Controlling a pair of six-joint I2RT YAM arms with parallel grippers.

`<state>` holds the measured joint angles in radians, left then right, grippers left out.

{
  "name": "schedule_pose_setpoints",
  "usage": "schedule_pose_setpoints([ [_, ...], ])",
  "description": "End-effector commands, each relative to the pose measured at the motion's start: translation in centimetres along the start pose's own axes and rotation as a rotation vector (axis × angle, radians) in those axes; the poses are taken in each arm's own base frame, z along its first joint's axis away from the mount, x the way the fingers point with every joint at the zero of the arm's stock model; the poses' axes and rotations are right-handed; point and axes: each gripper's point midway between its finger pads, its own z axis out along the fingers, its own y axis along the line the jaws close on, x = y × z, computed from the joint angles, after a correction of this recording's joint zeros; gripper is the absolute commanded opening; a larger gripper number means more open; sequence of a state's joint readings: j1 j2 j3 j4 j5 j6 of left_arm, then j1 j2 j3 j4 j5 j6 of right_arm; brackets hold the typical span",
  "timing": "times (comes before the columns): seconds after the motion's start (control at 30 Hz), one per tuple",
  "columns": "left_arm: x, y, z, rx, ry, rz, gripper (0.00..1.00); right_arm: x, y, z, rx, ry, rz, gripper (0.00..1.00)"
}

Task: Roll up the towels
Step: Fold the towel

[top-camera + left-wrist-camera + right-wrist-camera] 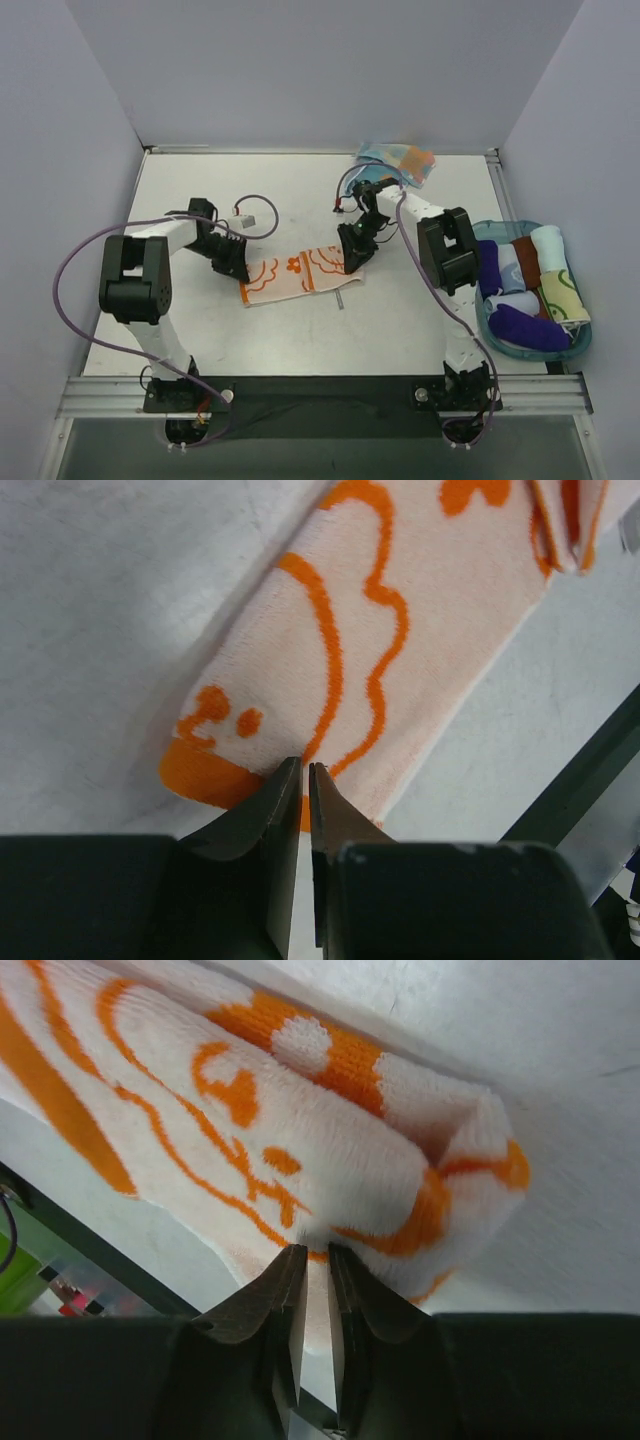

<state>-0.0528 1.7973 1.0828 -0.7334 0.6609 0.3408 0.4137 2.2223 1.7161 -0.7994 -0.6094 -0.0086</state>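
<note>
Both arms reach in over the white tabletop [200, 330] toward opposite ends of the white towel [290, 280], which lies at its centre as a slightly slanted strip. The left arm [135, 275] has its elbow folded close to its base and its forearm stretched to the right. The left gripper [304, 772] tips down at the towel's left end. Its jaws are drawn to a thin slit on the hem beside an orange corner patch, and a sliver of orange shows between them.

The right arm [450, 250] angles back and to the left, with its wrist bent down. The right gripper [312, 1252] is nearly closed as well, nipping the lower edge of the towel's right end, where the cloth is doubled over into a soft, open loop.

The towel is plush and looped like terry, cream-white, with orange cloud outlines and small orange blots.

A light blue towel [395, 160] with orange and yellow dots sits crumpled at the back edge of the tabletop, behind the right arm. To the right, a pale blue plastic basket [580, 345] holds rolled cloths [525, 325] in purple, white, brown and yellow. Purple cables [75, 260] loop from both arms.
</note>
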Motion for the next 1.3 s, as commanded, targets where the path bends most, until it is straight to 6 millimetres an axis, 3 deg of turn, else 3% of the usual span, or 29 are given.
schedule_pose_setpoints([
  [0.0,-1.5,2.4,0.9,-0.065,0.019,-0.004,0.18,2.0,1.3,1.6,-0.031,0.059,0.000,0.15],
  [0.03,-3.0,3.0,0.8,-0.081,0.001,0.014,0.17,3.1,1.4,2.2,-0.041,0.084,0.006,0.14],
  [0.1,-3.9,3.9,2.0,-0.085,0.022,0.019,0.16,4.2,2.9,3.0,-0.057,0.107,0.025,0.13],
  [0.13,-6.6,4.3,1.6,-0.099,-0.018,0.061,0.16,5.0,3.9,2.9,-0.078,0.108,0.021,0.16],
  [0.2,-8.7,4.1,3.0,-0.063,-0.020,0.093,0.16,5.8,7.2,2.5,-0.160,0.110,-0.015,0.24],
  [0.23,-12.0,3.7,2.2,-0.064,-0.069,0.146,0.17,5.7,8.8,1.4,-0.195,0.079,-0.057,0.29],
  [0.27,-13.7,3.2,2.1,-0.053,-0.086,0.175,0.19,5.5,9.8,0.6,-0.218,0.057,-0.075,0.42],
  [0.3,-14.4,2.9,2.5,-0.022,-0.089,0.171,0.22,5.0,10.2,-0.4,-0.236,0.026,-0.084,0.46],
  [0.33,-15.7,2.4,2.1,-0.010,-0.116,0.179,0.34,4.5,11.1,-2.1,-0.265,-0.019,-0.099,0.46],
  [0.37,-17.5,1.7,1.1,-0.006,-0.160,0.194,0.41,4.0,11.2,-3.1,-0.277,-0.049,-0.099,0.46],
  [0.4,-18.1,1.1,0.2,-0.009,-0.179,0.208,0.46,3.6,10.9,-4.1,-0.282,-0.078,-0.090,0.46],
  [0.43,-18.4,1.1,-0.6,-0.030,-0.192,0.211,0.53,2.8,9.9,-5.6,-0.265,-0.132,-0.077,0.47],
  [0.5,-17.7,0.5,-2.3,-0.049,-0.212,0.208,0.55,2.2,7.8,-6.5,-0.205,-0.172,-0.057,0.47],
  [0.53,-17.2,0.7,-3.0,-0.055,-0.222,0.190,0.55,1.7,5.6,-6.7,-0.137,-0.193,-0.047,0.47],
  [0.57,-15.5,0.3,-3.5,-0.055,-0.216,0.147,0.56,1.6,4.7,-6.7,-0.111,-0.197,-0.038,0.47],
  [0.67,-13.7,0.0,-4.7,-0.097,-0.247,0.105,0.55,1.3,2.0,-5.4,-0.036,-0.171,-0.034,0.47],
  [0.73,-11.2,0.3,-3.6,-0.111,-0.210,0.080,0.55,1.6,1.1,-4.0,-0.032,-0.132,-0.011,0.47],
  [0.8,-9.5,0.4,-2.6,-0.114,-0.174,0.066,0.54,1.8,0.9,-3.2,-0.044,-0.106,0.002,0.47],
  [0.97,-8.1,1.3,0.0,-0.072,-0.121,-0.004,0.50,2.7,0.3,-0.7,-0.080,-0.043,0.020,0.42],
  [1.1,-9.1,2.2,1.6,-0.052,-0.124,-0.023,0.48,3.9,0.8,0.7,-0.103,-0.011,0.022,0.29],
  [1.27,-12.1,2.3,3.6,0.016,-0.138,-0.009,0.41,6.5,2.8,2.4,-0.159,0.052,0.101,0.20],
])
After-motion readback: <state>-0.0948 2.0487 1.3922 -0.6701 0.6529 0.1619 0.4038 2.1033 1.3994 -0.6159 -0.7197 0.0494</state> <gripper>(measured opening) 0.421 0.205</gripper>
